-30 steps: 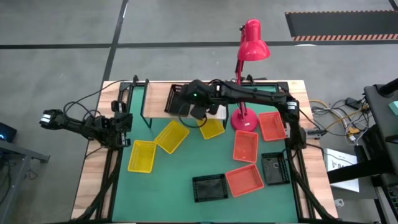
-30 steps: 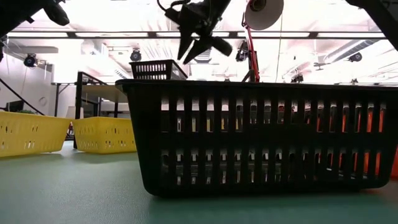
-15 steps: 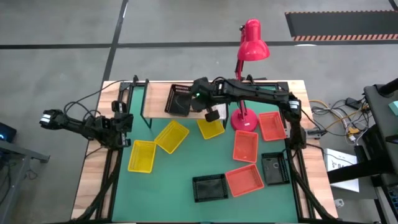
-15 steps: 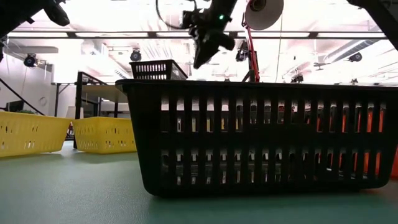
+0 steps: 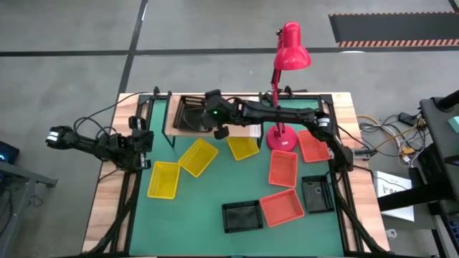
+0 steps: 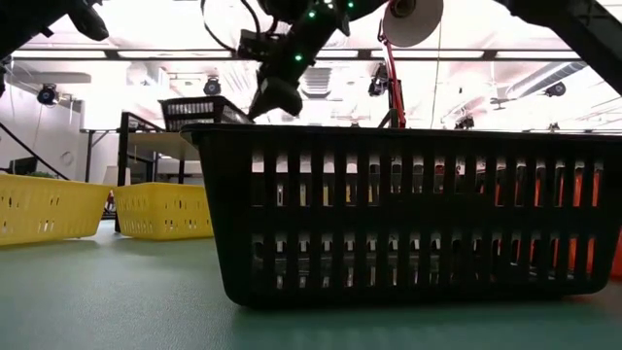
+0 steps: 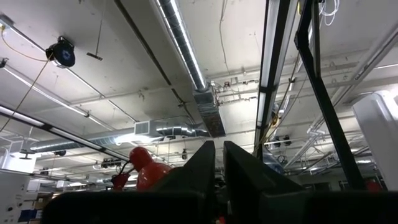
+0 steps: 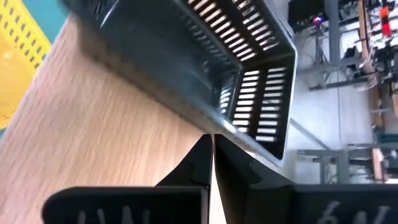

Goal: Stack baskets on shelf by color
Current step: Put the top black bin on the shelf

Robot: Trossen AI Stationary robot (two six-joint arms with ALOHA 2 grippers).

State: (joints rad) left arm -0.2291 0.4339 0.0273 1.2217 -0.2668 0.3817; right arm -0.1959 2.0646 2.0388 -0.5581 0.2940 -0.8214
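A black basket (image 5: pixel 188 115) stands by its bottom on the left part of the light-wood shelf (image 5: pixel 170 120) at the table's far edge; it also shows in the low view (image 6: pixel 199 110). My right gripper (image 5: pixel 217 129) is shut, its tips against that basket's right-hand wall. It also shows in the low view (image 6: pixel 275 97) and the right wrist view (image 8: pixel 210 146). My left gripper (image 5: pixel 57 136) is slightly open and empty, parked past the table's left edge; in its wrist view (image 7: pixel 219 155) it points at the ceiling. My right gripper pushes the black basket with the tips of its shut fingers (image 8: pixel 202 149) against the foot of the wall (image 8: pixel 219 127) that faces the table's right. The fingers come from the table's right, slanting down over the shelf board (image 8: pixel 112 137). The basket stands flat on the shelf.
On the green table lie three yellow baskets (image 5: pixel 163 179) (image 5: pixel 198 156) (image 5: pixel 244 147), three orange-red ones (image 5: pixel 313 145) (image 5: pixel 282 168) (image 5: pixel 282 208) and two black ones (image 5: pixel 242 215) (image 5: pixel 316 195). A red desk lamp's base (image 5: pixel 281 137) stands by the shelf's right end.
My right gripper has shut its fingers, then swung toward the table's left along the shelf. The black basket has slid left along the shelf board ahead of the fingers, staying flat.
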